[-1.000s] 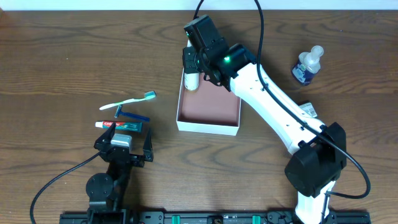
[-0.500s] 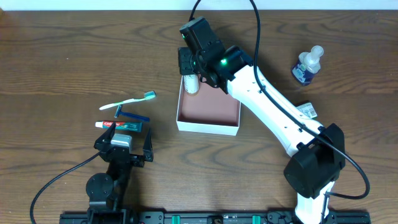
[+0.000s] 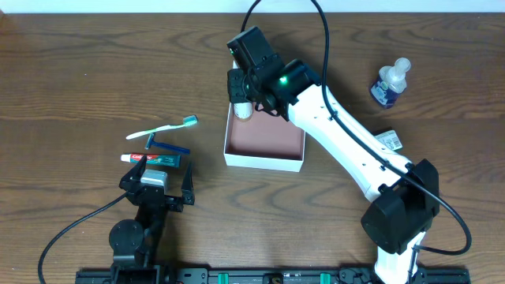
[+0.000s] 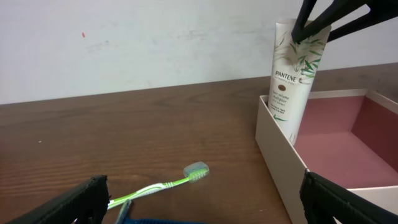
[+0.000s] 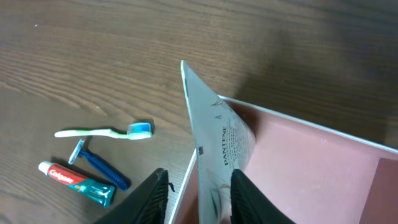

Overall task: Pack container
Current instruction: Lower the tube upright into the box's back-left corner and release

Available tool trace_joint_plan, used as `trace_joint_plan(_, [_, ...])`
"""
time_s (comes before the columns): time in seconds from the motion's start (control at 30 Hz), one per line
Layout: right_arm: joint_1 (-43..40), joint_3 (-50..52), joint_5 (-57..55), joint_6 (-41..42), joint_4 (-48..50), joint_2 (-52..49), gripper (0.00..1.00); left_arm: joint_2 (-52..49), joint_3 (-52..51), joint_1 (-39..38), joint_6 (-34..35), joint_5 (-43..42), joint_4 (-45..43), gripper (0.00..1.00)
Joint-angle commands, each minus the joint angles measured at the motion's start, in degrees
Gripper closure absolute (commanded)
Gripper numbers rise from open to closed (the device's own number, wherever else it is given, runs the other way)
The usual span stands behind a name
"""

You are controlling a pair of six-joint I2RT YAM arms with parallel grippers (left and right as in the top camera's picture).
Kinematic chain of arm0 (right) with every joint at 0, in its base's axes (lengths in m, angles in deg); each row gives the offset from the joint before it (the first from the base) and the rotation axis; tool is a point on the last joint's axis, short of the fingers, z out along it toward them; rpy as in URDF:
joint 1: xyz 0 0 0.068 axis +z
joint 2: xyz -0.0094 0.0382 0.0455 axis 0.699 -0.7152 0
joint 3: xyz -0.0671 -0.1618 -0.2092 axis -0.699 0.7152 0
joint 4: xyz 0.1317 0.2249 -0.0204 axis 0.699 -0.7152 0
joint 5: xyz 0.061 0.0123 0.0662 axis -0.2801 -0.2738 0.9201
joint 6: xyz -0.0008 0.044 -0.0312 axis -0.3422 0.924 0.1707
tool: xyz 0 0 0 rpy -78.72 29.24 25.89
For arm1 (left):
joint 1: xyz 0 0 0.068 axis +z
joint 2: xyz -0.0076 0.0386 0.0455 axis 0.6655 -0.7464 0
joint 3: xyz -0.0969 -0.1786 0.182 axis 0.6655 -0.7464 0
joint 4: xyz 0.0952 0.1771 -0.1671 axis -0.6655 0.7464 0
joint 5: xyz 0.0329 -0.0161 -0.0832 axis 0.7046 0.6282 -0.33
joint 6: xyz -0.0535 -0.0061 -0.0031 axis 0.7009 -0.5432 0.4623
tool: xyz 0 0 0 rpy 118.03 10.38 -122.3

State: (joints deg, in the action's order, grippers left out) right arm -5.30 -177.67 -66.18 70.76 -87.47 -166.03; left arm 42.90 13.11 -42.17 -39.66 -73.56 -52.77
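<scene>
Since one second earlier, the right gripper point(image 5: 202, 199) and its tube point(image 4: 292, 81) have shifted slightly toward the near side; all other items lie as before. At left on the table point(image 3: 71, 71), a toothbrush point(image 3: 162, 128), razor point(image 3: 170, 147) and toothpaste point(image 3: 154, 159) lie close together, outside the box. Just beside them the left gripper point(image 3: 159, 183) rests with jaws spread wide, holding nothing. At centre the tube stands upright, its lower end inside the box at its far-left corner, against the wall. The right gripper's fingers are partly open around the tube's upper, crimped end. At right, a bottle point(image 3: 389, 83) and a small packet point(image 3: 389, 140) lie well apart from the box.
</scene>
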Motion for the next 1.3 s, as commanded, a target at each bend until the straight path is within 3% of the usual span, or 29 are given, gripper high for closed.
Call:
trace_joint_plan(0.0, [0.8,-1.0,0.1,2.6,0.0,1.9,0.70,0.0,-1.2,-0.2,-0.5,-0.1,1.7,0.02])
trace_joint_plan(0.5, [0.8,-1.0,0.1,12.8,-0.3,1.9,0.86,0.0,-1.2,-0.2,-0.5,-0.1,1.7,0.02])
trace_joint_plan(0.9, [0.8,-1.0,-2.2,19.1,-1.8,1.9,0.91,0.0,-1.2,-0.2,-0.5,-0.1,1.7,0.02])
trace_joint_plan(0.97, [0.8,-1.0,-2.5,19.1,-1.7,1.9,0.79,0.0,-1.2,-0.2,-0.5,-0.1,1.7,0.02])
trace_joint_plan(1.03, [0.8,-1.0,-2.5,19.1,-1.7,1.9,0.53,0.0,-1.2,-0.2,-0.5,-0.1,1.7,0.02])
trace_joint_plan(1.1, [0.8,-1.0,-2.1,17.3,-1.5,1.9,0.38,0.0,-1.2,-0.2,-0.5,-0.1,1.7,0.02])
trace_joint_plan(1.17, [0.8,-1.1,-2.1,15.6,-1.5,2.2,0.28,0.0,-1.2,-0.2,-0.5,-0.1,1.7,0.02])
trace_joint_plan(1.27, [0.8,-1.5,-2.1,13.2,-1.6,3.5,0.25,0.0,-1.2,-0.2,-0.5,-0.1,1.7,0.02])
